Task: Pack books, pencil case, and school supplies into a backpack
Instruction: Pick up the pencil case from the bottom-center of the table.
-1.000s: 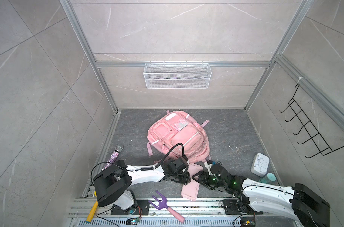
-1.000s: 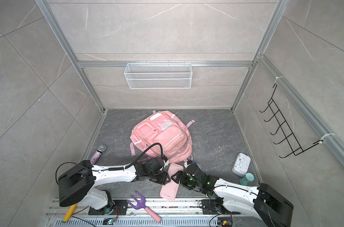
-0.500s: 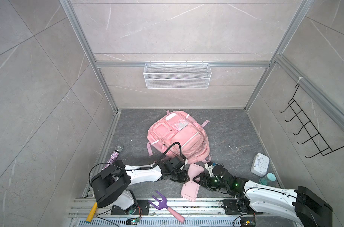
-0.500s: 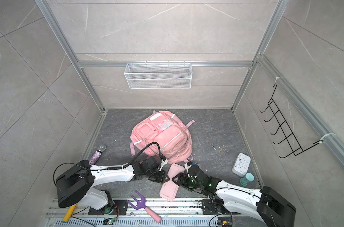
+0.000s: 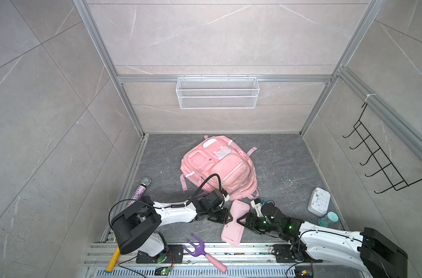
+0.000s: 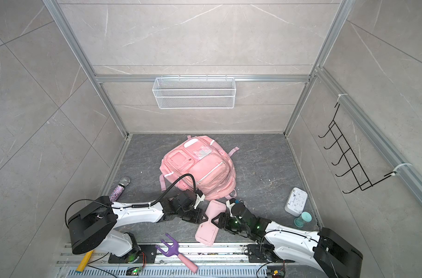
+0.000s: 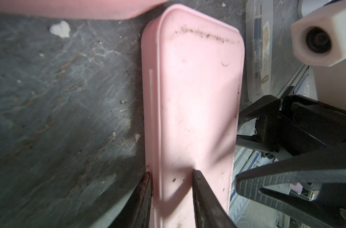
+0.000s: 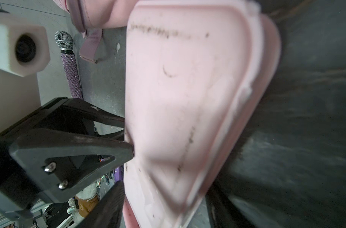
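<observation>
Low arms converge; left gripper point(image 5: 228, 217) clamped, right gripper point(image 5: 241, 218) opposite.

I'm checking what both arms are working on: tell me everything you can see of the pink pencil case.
The pencil case is a flat, pale pink, rounded rectangle, soft-looking, with a raised rim and dark smudges. One short end sits close to the backpack. The left tool pinches one long edge, denting the top; the right tool straddles the opposite edge, grip unclear.

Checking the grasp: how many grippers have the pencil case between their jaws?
2. The left gripper pinches one long edge of the pencil case; the right gripper straddles the opposite edge.
</observation>
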Tool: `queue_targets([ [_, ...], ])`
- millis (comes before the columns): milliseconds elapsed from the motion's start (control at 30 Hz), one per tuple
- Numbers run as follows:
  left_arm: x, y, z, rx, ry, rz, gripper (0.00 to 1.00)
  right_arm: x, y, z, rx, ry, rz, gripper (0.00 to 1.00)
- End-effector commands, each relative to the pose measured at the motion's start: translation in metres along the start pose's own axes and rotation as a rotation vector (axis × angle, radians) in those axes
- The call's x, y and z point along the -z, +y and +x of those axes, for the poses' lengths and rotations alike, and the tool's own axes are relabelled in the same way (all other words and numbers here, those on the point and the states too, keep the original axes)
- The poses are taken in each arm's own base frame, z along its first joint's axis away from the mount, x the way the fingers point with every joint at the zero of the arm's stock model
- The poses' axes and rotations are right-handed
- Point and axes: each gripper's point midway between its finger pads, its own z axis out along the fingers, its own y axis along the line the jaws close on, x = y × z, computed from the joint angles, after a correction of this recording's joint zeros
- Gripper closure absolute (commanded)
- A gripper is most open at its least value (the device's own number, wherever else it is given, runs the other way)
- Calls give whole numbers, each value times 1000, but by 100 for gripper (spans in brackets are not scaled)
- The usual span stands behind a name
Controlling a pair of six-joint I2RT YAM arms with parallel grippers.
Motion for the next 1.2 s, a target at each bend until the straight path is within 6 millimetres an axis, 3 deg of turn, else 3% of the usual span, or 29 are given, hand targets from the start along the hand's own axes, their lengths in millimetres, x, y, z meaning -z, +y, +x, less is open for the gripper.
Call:
queue_targets([
  [0,-8,18,15,-4,49,-46,62,10,66,-8,99,-23,-249,35],
  [267,0,19,11,13,29,-25,61,12,75,-10,107,-34,-283,39],
  [433,3,17,8,24,22,6,74,14,86,-14,112,-50,-325,40],
  [767,5,11,4,21,20,30,75,7,100,-19,119,-53,-368,41],
  [933,5,13,3,27,22,31,76,-1,94,-22,109,-54,-337,42],
  [1167,7,13,3,25,27,29,76,-13,80,-21,76,-38,-286,54],
])
